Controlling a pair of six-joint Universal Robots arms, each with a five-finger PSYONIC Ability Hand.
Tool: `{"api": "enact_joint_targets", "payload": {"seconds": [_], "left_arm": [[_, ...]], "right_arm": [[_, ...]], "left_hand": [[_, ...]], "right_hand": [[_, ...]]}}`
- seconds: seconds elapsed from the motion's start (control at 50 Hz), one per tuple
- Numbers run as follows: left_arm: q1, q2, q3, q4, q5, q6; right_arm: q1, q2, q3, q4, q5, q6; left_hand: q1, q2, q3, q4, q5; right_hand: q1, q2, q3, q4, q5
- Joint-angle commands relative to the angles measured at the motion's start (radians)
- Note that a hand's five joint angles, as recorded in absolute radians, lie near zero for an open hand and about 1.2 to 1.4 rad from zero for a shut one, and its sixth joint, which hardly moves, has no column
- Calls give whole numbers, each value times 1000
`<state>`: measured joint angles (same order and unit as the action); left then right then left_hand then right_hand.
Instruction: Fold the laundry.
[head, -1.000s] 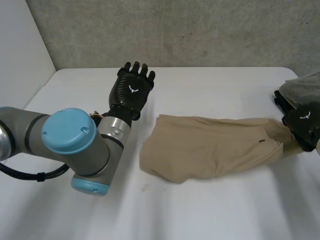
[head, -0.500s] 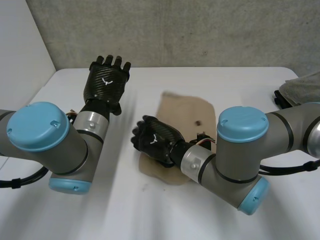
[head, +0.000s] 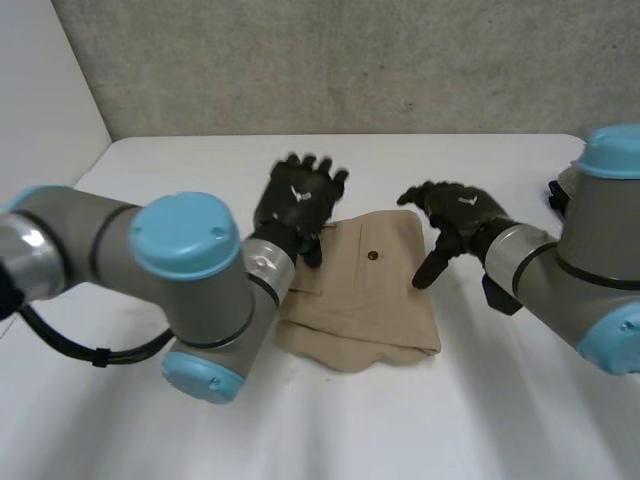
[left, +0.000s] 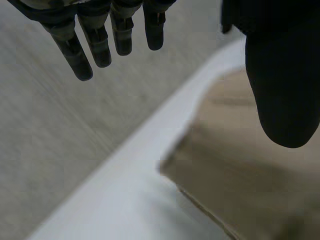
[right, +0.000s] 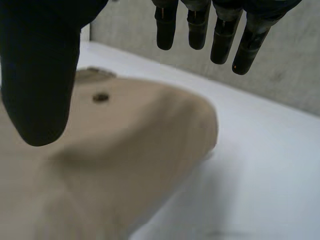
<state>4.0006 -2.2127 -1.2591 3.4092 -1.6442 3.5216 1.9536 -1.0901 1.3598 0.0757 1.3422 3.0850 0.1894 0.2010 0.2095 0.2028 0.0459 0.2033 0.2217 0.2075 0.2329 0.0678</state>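
Observation:
A tan garment (head: 365, 290) with a small dark button lies folded over on the white table (head: 150, 180). My left hand (head: 298, 200) hovers at the garment's far left corner, fingers straight and apart, holding nothing. In the left wrist view its fingers (left: 95, 40) hang above the table beside the tan garment (left: 250, 165). My right hand (head: 455, 215) hovers over the garment's far right corner, open, thumb pointing down. In the right wrist view its fingers (right: 220, 30) are spread above the tan garment (right: 115, 150), nothing between them.
A grey-green cloth pile (head: 572, 180) sits at the table's far right edge. A grey wall (head: 330, 60) stands behind the table. Bare table lies in front of the garment and to its left.
My right hand carried the garment's right end over to the left, folding it in half, then let go and drew back right. My left hand moved in to the garment's left corner.

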Motion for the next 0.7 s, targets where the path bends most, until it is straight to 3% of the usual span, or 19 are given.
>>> {"api": "enact_joint_targets", "payload": {"seconds": [0.02, 0.22, 0.36, 0.6, 0.7], "left_arm": [[14, -117, 83, -168, 3, 11], [32, -193, 113, -242, 3, 112], [35, -151, 115, -242, 6, 105], [41, 143, 58, -234, 24, -52], [80, 251, 27, -252, 151, -122]], "right_arm": [[7, 148, -59, 22, -5, -63], [8, 220, -68, 24, 44, -304], [5, 132, -48, 19, 58, -315], [-2, -117, 108, -94, 86, -269], [7, -209, 225, -160, 118, -264]], "left_hand": [[27, 15, 7, 14, -4], [30, 18, 10, 17, -1], [27, 15, 7, 14, -4], [15, 4, -5, 2, -16], [30, 18, 10, 17, -1]], "right_hand": [[-29, -47, -33, -58, -68], [-29, -47, -33, -58, -68], [-29, -47, -33, -58, -68], [-29, -47, -33, -58, -68], [-29, -47, -33, -58, -68]]}}
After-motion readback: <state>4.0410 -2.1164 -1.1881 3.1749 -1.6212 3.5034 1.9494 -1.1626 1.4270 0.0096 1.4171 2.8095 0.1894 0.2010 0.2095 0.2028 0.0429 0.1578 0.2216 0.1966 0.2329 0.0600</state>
